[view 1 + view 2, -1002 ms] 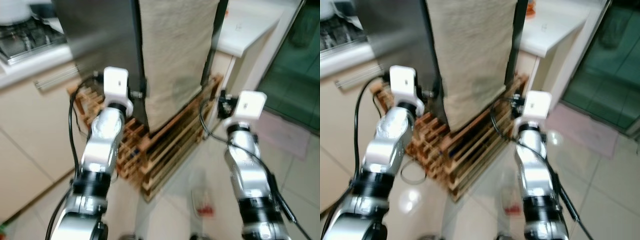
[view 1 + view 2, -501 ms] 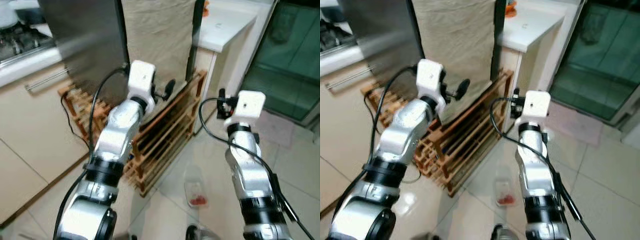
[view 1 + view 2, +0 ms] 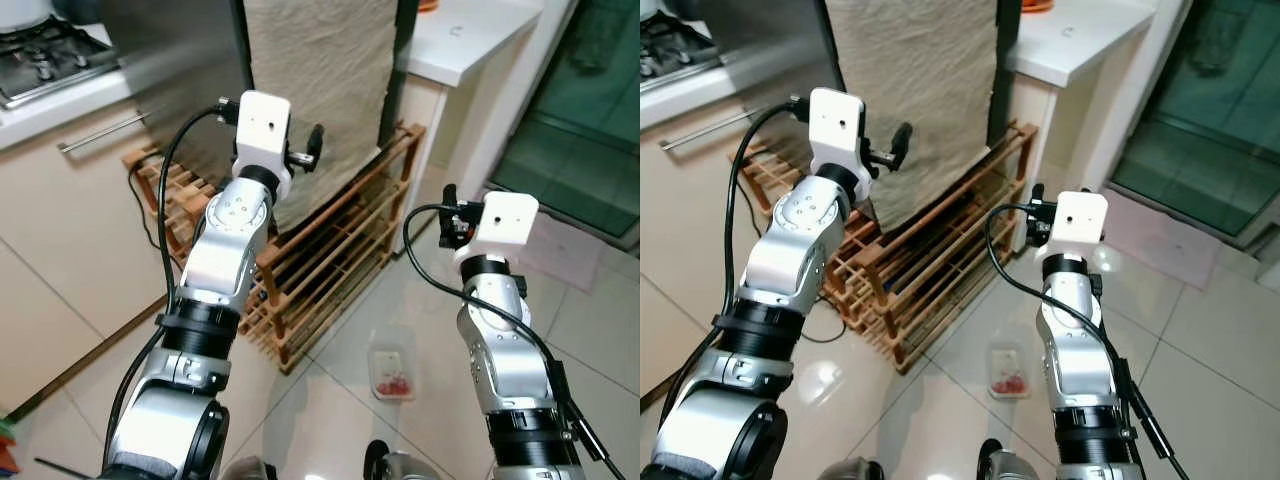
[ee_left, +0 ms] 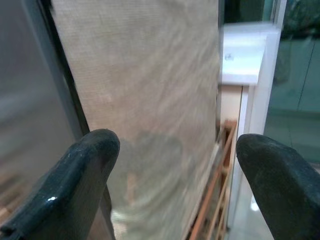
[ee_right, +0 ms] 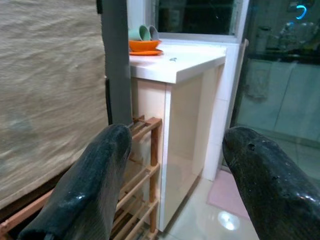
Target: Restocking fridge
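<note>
The left tool [image 3: 316,150] is raised in front of the beige cloth [image 3: 320,90] that hangs down the fridge [image 3: 185,80] front, its two black fingers [image 4: 90,160] spread wide with nothing between them. The right tool [image 5: 175,180] is held lower, near the corner of the white worktop [image 3: 470,45], fingers [image 5: 95,175] likewise apart and empty. On the tiled floor [image 3: 600,330], between the wooden slatted rack [image 3: 330,270] and the right arm, lies a small clear plastic tub [image 3: 390,370] with red pieces inside, probably food to be stocked. It looks light and thin-walled, likely slippery and easy to crush, so a gentle pinch across its short sides or rim would suit. The cloth is soft and would shift under a push; the dark door edge [image 3: 403,60] beside it seems the firmer place to pull.
</note>
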`<state>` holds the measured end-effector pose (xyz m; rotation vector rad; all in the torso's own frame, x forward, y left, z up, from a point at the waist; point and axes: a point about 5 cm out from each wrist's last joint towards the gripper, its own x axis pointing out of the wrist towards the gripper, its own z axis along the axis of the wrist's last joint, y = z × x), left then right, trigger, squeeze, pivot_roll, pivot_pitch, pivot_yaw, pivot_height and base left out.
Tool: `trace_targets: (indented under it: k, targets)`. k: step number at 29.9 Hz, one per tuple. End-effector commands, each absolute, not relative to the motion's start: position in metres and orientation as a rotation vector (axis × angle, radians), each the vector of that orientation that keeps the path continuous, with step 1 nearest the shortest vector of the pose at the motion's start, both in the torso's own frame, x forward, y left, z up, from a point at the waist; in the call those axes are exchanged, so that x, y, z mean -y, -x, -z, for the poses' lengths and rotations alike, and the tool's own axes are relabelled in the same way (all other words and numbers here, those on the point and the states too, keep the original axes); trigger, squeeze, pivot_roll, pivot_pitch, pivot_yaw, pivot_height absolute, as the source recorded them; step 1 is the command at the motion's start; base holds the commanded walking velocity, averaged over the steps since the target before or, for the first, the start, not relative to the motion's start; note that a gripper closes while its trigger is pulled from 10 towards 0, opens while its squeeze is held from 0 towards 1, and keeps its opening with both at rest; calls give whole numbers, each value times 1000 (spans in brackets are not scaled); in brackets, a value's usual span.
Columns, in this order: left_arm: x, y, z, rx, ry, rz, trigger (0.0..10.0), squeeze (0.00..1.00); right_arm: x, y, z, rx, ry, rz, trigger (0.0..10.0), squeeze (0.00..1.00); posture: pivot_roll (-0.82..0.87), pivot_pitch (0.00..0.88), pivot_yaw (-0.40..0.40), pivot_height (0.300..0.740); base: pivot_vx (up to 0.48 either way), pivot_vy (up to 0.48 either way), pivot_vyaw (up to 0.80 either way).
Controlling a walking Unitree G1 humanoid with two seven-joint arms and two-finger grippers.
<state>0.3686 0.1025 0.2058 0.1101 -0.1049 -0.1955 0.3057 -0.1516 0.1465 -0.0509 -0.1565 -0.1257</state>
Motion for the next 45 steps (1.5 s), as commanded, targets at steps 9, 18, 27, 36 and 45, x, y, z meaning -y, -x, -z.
trace_targets:
  k: [9, 18, 27, 36, 45]
  targets:
    - [-115, -384, -202, 76, -117, 90, 10000, 0, 151, -296, -145, 137, 56, 114, 10000, 0, 39, 97, 19, 740, 0, 0, 0]
    - [-114, -392, -210, 98, -107, 89, 10000, 0, 158, -279, -137, 92, 72, 118, 10000, 0, 16, 143, 7, 740, 0, 0, 0]
    - [-118, -399, -221, 134, -98, 37, 10000, 0, 164, -262, -132, 45, 94, 120, 10000, 0, -21, 190, -2, 740, 0, 0, 0]
    - [-78, -389, -237, 215, 96, 343, 10000, 0, 163, -257, -131, 27, 85, 136, 10000, 0, -24, 203, 25, 740, 0, 0, 0]
    - [-49, -351, -271, 326, 198, 950, 10000, 0, 166, -250, -117, -34, 72, 151, 10000, 0, -13, 201, 55, 740, 0, 0, 0]
